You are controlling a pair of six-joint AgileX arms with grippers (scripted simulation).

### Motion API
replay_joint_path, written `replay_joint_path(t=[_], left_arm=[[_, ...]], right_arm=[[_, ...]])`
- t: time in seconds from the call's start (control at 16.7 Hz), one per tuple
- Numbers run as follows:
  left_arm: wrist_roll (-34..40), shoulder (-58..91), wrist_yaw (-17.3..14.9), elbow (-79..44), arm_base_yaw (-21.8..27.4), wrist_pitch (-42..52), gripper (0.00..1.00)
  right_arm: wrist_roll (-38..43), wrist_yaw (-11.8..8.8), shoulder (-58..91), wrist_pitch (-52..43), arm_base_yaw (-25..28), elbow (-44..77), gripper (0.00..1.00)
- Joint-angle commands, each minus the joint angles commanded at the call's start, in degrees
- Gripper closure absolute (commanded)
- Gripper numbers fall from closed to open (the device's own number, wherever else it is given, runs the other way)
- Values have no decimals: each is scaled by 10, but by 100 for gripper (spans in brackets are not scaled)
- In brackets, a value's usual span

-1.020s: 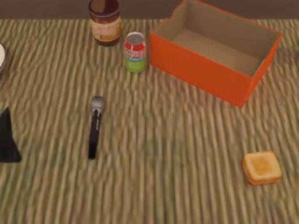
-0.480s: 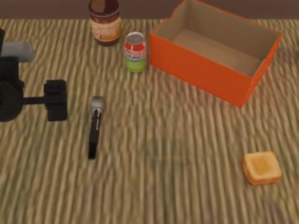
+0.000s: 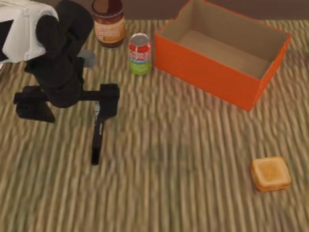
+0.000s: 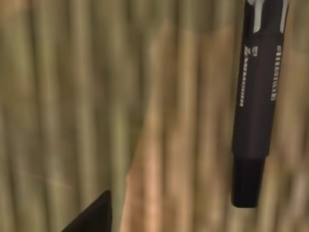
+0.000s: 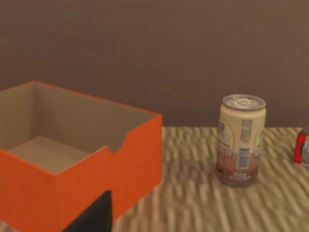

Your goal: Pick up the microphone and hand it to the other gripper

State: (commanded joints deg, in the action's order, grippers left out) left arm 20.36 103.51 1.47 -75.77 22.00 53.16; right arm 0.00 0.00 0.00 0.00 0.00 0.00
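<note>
The microphone [image 3: 98,139] lies on the striped mat left of centre, its black handle pointing toward the front edge. Its grey head is mostly covered by one finger [image 3: 109,99] of my left gripper [image 3: 71,101]. That gripper hovers over the head end, open wide, with its other finger [image 3: 34,105] far out to the left. The left wrist view shows the black handle [image 4: 255,106] and one dark fingertip [image 4: 94,218] well apart from it. My right arm, the other gripper, is outside the top view. Its wrist view shows one fingertip [image 5: 95,216] off to the side, open and holding nothing.
An open orange box [image 3: 207,67] [image 5: 72,159] stands at the back right. A red-and-green can [image 3: 139,53] and a brown-topped jar [image 3: 108,21] [image 5: 241,140] stand at the back, close to my left arm. A toasted sandwich [image 3: 270,174] lies front right.
My left arm has swung in from the left edge, and its open gripper is now over the microphone's head. The microphone has not moved.
</note>
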Motion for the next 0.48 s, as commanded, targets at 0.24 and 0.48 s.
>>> replay_joint_path(t=[0.24, 0.48], left_arm=[[15, 73, 1, -60, 16, 36, 0], [16, 77, 1, -64, 17, 38, 0]], right_arm=[[0, 0, 0, 0, 0, 0, 0], [0, 0, 0, 0, 0, 0, 0]])
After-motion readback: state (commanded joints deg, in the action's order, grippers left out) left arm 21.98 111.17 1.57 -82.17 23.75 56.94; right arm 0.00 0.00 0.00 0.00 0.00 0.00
